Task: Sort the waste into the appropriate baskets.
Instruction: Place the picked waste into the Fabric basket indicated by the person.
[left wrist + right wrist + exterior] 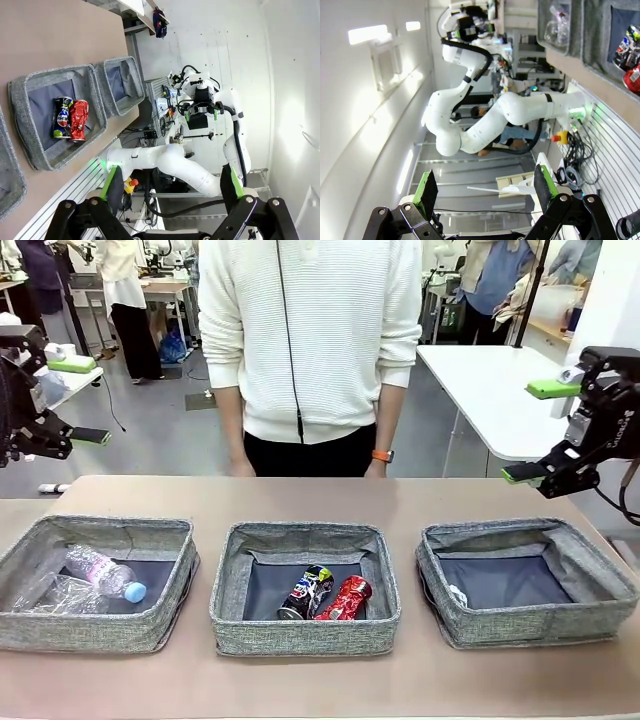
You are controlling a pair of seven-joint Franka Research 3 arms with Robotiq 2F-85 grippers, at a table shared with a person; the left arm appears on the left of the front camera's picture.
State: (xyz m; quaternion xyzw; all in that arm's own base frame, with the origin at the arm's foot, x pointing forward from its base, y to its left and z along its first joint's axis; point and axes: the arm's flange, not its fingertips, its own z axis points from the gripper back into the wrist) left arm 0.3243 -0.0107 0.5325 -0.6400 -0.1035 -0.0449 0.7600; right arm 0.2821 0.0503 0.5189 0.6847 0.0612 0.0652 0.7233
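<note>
Evidently the sorting is all but finished, since every piece of waste lies inside a bin. Take the middle basket [305,640] as the landmark: in it the dark printed can [305,592] and the crushed red can [346,598] lie touching side by side, metal with metal. In the basket to its left [95,630] lie the clear bottles, the pink-labelled one with a blue cap [105,573] beside a crumpled clear one [60,595]. In the basket to its right [525,625] a small white paper wad [457,596] sits against the near-left wall. The grouping by material looks deliberate.

Both arms are held high and wide of the middle basket, which I judge to be a resting pose. The left gripper [85,400] hangs up and to the left, the right gripper [538,430] up and to the right; each has its jaws spread wide with nothing between them. A person [310,350] stands beyond the middle basket at the far edge of the table [320,495], hands down.

The front view shows all three bins' contents. The left wrist view adds the Pepsi-style print on the dark can [62,117] and its own spread fingers [111,182]. The right wrist view confirms bare green pads [426,190] with nothing between.
</note>
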